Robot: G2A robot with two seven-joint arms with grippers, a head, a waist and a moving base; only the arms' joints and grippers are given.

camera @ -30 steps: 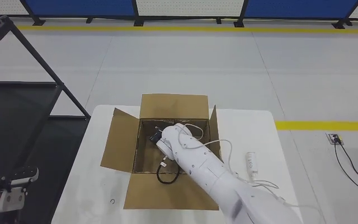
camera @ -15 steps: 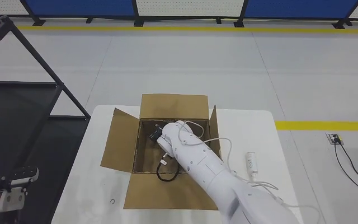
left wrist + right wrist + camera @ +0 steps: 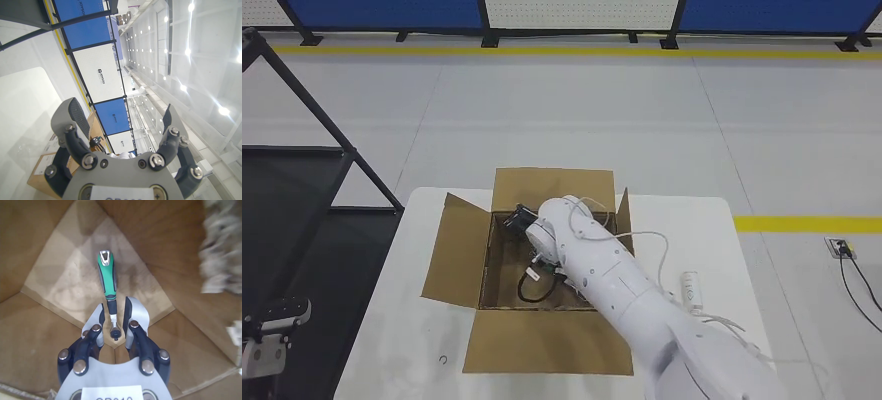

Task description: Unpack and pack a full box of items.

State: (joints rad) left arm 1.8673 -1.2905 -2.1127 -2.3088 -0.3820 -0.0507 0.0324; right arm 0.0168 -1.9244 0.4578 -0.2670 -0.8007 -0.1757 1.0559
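Observation:
An open cardboard box (image 3: 552, 340) stands on the white table (image 3: 422, 330). My right arm goes down into it, and the right gripper (image 3: 519, 221) sits near the middle of the box. On the box floor lies a ratchet wrench with a green handle (image 3: 107, 279). My right gripper (image 3: 114, 303) is open with a finger on each side of the ratchet's metal neck, and small gaps remain. My left gripper (image 3: 121, 106) is open and empty, pointing up toward the ceiling beside the box (image 3: 47, 170).
A black cable loop (image 3: 532, 292) hangs from my right wrist. A grey fuzzy item (image 3: 219, 256) hangs at the box wall. A white tube (image 3: 693, 295) lies on the table right of the box, and a small hook (image 3: 443, 359) lies at the front left.
My right arm has risen slightly in the box toward its far left corner. The black cable loop has shifted slightly with it.

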